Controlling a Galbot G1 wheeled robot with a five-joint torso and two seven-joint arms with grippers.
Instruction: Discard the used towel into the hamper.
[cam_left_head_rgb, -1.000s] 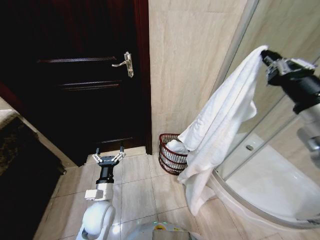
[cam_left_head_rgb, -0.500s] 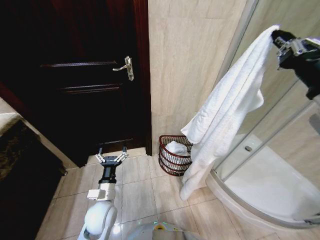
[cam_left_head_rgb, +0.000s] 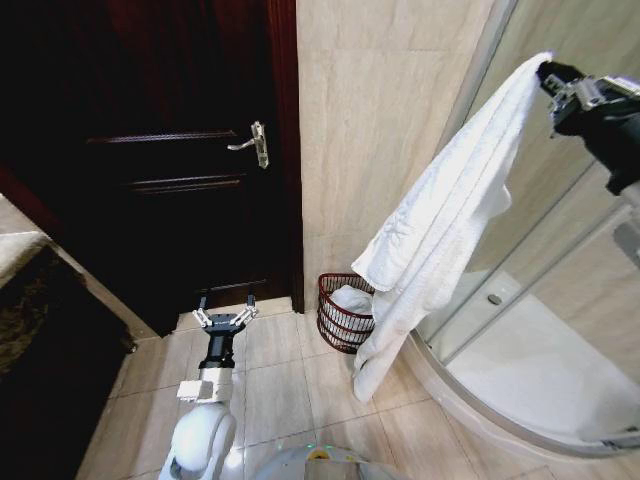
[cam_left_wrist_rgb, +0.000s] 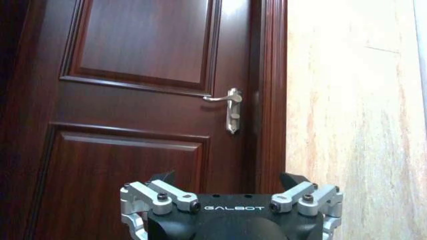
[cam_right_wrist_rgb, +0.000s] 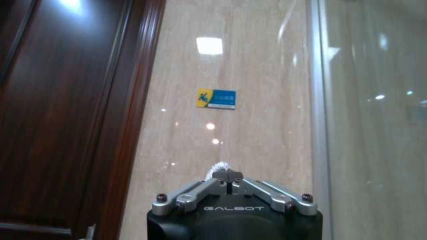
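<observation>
Head view: the right gripper (cam_left_head_rgb: 548, 72) sits high at about two o'clock, clenched on the top corner of the white towel (cam_left_head_rgb: 440, 225). The towel hangs from that pinch in a long slanting drape toward the floor, its lower end dangling at about five o'clock from picture centre, just beside the curved shower base (cam_left_head_rgb: 520, 390). The hamper (cam_left_head_rgb: 343, 312), a small dark reddish-brown wire basket, stands on the tiled floor against the beige wall, just below centre; some white cloth already lies inside it. The hanging towel passes in front of the hamper's right side, so whether it touches the rim cannot be told. The left gripper (cam_left_head_rgb: 224, 317) hangs low at about seven o'clock, over the floor tiles near the foot of the dark wooden door (cam_left_head_rgb: 170, 160), with its fingers spread and nothing between them. A silver door handle (cam_left_head_rgb: 253, 143) shows at about ten o'clock.

Left wrist view: the left gripper (cam_left_wrist_rgb: 230, 200) is released, its two finger bases set wide apart, pointing at the door and its handle (cam_left_wrist_rgb: 229, 106), well apart from both.

Right wrist view: the right gripper (cam_right_wrist_rgb: 228, 176) has its fingertips pressed together, with a small tuft of towel (cam_right_wrist_rgb: 220, 166) poking out at the pinch. Beyond it stand the beige wall with a small blue and yellow sticker (cam_right_wrist_rgb: 216, 98) and the glass shower panel (cam_right_wrist_rgb: 373, 100).
</observation>
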